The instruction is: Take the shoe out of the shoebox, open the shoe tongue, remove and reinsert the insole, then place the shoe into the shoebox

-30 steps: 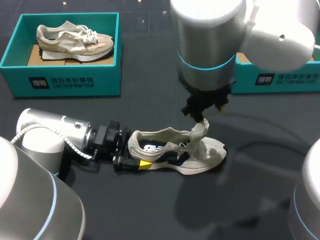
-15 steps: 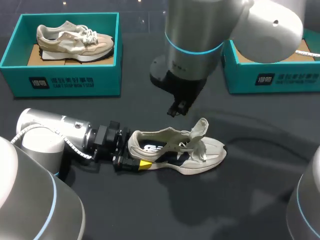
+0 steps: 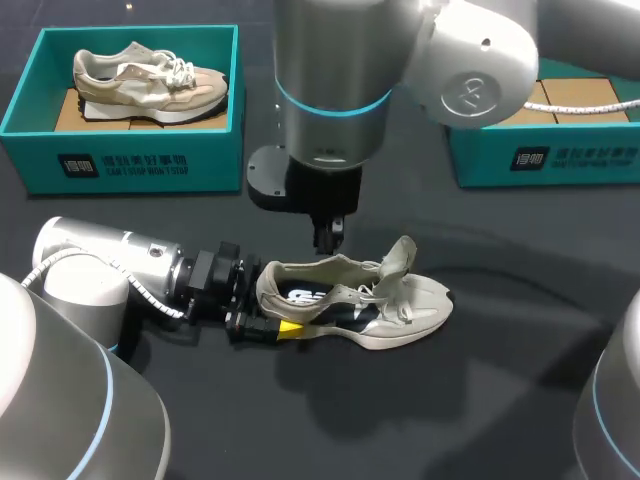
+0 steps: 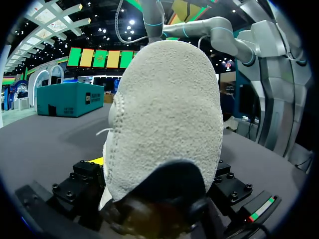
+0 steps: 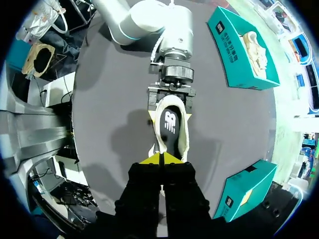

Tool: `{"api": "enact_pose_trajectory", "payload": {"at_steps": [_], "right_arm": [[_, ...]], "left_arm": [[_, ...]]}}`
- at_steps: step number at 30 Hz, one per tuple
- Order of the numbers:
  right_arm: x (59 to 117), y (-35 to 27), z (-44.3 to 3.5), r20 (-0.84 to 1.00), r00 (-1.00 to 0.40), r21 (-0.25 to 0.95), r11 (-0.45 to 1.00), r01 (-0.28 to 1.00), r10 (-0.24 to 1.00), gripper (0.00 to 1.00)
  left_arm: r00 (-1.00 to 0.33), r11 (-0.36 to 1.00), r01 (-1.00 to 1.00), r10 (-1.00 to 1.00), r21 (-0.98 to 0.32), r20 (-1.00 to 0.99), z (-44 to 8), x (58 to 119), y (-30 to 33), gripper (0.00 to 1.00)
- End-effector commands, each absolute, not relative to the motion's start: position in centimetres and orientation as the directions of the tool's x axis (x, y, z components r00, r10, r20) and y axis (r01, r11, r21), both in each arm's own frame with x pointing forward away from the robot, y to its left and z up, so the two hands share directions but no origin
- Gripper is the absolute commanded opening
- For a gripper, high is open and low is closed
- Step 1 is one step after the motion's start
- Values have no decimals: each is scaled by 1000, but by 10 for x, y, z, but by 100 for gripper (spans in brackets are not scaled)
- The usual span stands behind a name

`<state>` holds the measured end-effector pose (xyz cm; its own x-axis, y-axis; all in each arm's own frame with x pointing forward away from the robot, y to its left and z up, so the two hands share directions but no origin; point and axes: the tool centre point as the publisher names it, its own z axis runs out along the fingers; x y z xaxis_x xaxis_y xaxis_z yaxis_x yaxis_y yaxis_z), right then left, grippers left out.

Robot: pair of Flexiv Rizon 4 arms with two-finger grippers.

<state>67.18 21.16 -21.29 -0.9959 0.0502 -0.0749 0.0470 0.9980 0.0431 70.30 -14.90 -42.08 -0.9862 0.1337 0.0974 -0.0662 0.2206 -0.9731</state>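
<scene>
Cream suede shoe [image 3: 352, 302], heel clamped in left jaws, right jaws closed, empty.

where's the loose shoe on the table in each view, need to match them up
Head view: the shoe lies on the table, below the picture's middle, heel in the left hand.
Left wrist view: the shoe, heel first, fills the view, between that hand's fingers.
Right wrist view: the shoe lies just ahead of the right hand, seen from above.
Shared landmark: the left hand clamped on the heel.
</scene>
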Motion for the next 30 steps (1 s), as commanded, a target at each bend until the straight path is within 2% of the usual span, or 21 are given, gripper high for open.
{"api": "enact_pose_trajectory", "payload": {"at_steps": [1, 7, 10, 24, 30], "right_arm": [[677, 220, -222, -66, -998, 17, 1000, 20, 21, 0], [688, 231, -247, -79, -997, -8, 1000, -9, -9, 0], [687, 228, -260, -42, -999, 28, 1000, -6, -5, 0], [687, 228, -260, -42, -999, 28, 1000, -6, -5, 0], [684, 236, -293, -33, -999, -32, 999, -34, -35, 0]], "left_arm": [[-986, 222, -67, 134, -973, 98, -422, 705, -150, 0], [-986, 222, -67, 134, -973, 98, -422, 705, -150, 0], [-986, 222, -67, 134, -973, 98, -422, 705, -150, 0], [-986, 222, -67, 134, -973, 98, -422, 705, -150, 0], [-986, 222, -67, 134, -973, 98, -422, 705, -150, 0]]}}
